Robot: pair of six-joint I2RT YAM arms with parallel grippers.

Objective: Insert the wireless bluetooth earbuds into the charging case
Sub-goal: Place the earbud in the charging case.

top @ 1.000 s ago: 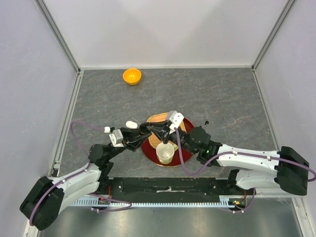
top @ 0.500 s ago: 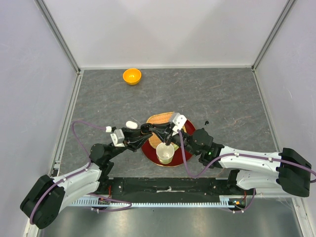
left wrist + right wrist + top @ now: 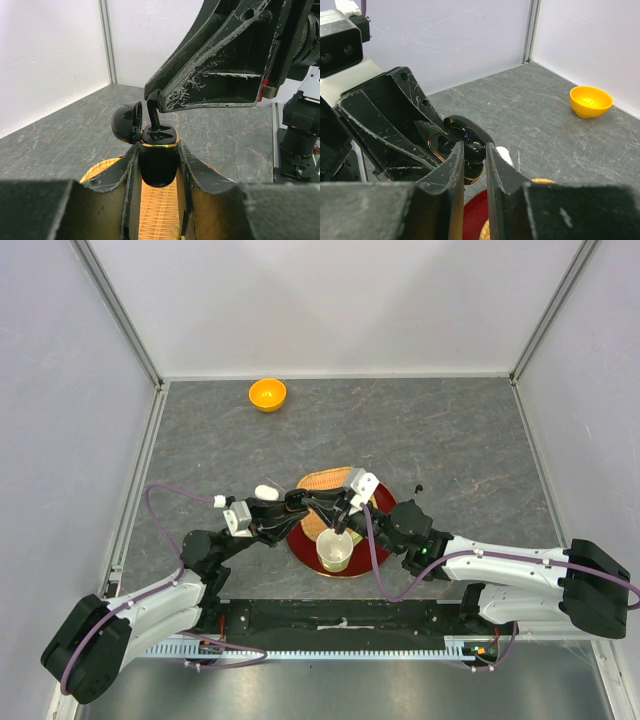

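the left gripper (image 3: 158, 148) is clamped on a glossy black oval charging case (image 3: 157, 167) and holds it upright above the far part of the round red plate (image 3: 305, 545). the case's domed lid (image 3: 126, 122) is swung open to one side. the right gripper (image 3: 474, 149) reaches in sideways over the same part of the plate, its two fingers pinched tight on a small black stemmed earbud (image 3: 475, 153). the bud's stem points down into the open top of the case. i cannot tell whether it is seated in its well.

a tan woven wicker mat (image 3: 318, 481) lies at the far edge of the plate, under the held case. a translucent plastic cup (image 3: 335, 552) stands on the near part of the plate. a small white pebble-like piece (image 3: 265, 492) lies on the grey stone-patterned table (image 3: 450, 440), just left of the plate. an orange bowl (image 3: 267, 394) sits well beyond the plate, to the far left.
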